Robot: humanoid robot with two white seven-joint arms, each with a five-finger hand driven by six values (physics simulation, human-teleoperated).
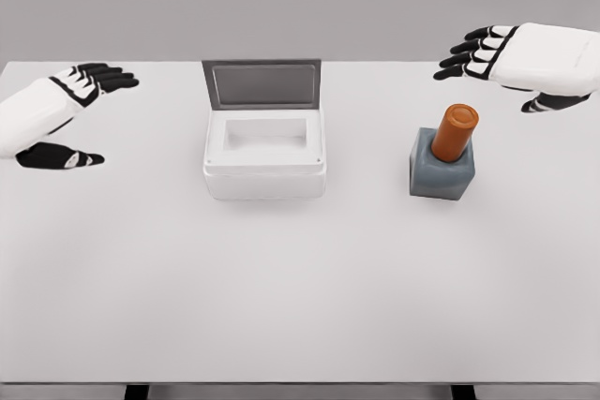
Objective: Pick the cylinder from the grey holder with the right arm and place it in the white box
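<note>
Head view: smooth orange cylinder (455,132), blocky grey holder (441,175)

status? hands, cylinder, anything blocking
Both robot hands open: left, right, holding nothing. Cylinder upright in holder. Box open; nothing in the way.

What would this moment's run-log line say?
stage: before grasp | cylinder: upright in holder | box: lid open, empty | right hand: open, above and behind cylinder | left hand: open, idle
</note>
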